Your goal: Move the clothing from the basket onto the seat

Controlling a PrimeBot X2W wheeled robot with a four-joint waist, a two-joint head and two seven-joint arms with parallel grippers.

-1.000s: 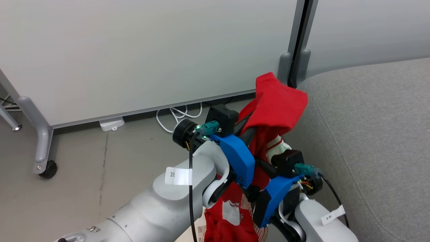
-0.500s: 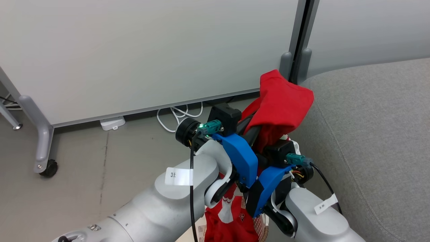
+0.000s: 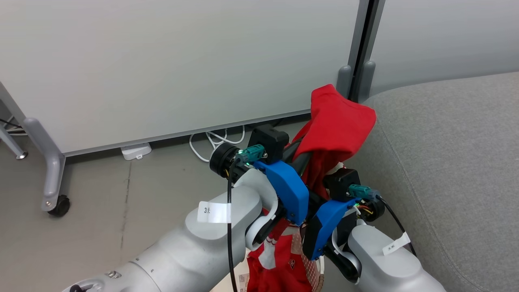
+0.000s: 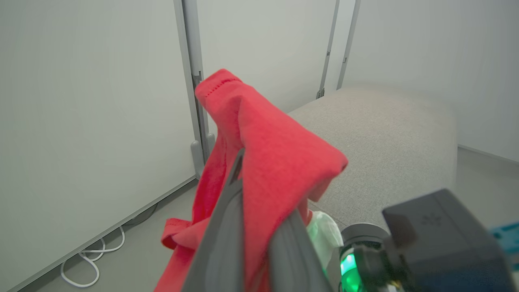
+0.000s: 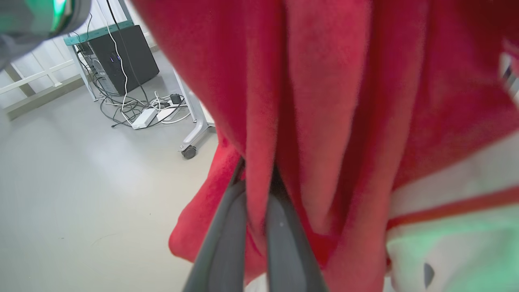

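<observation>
The clothing [image 3: 340,121] is bright red fabric with white panels, hanging in the air beside the grey seat [image 3: 446,162]. In the head view my left gripper [image 3: 299,157] reaches up into it. In the left wrist view that gripper [image 4: 259,190] is shut on a fold of the clothing [image 4: 275,154], which drapes over its fingers. My right gripper [image 5: 257,172] is lower down, shut on a hanging fold of the clothing [image 5: 324,101]. More red and white fabric [image 3: 279,259] trails down to a sliver of the basket [image 3: 320,279] at the bottom edge.
White partition panels stand behind on grey legs with a castor [image 3: 61,205]. White cables [image 3: 211,140] lie on the floor below them. A dark computer case [image 5: 121,52] and a cable tangle sit on the floor in the right wrist view. Both forearms come close together.
My right gripper has moved against the hanging garment and shut on a fold of it. The left gripper keeps its hold, and the garment has shifted slightly.
</observation>
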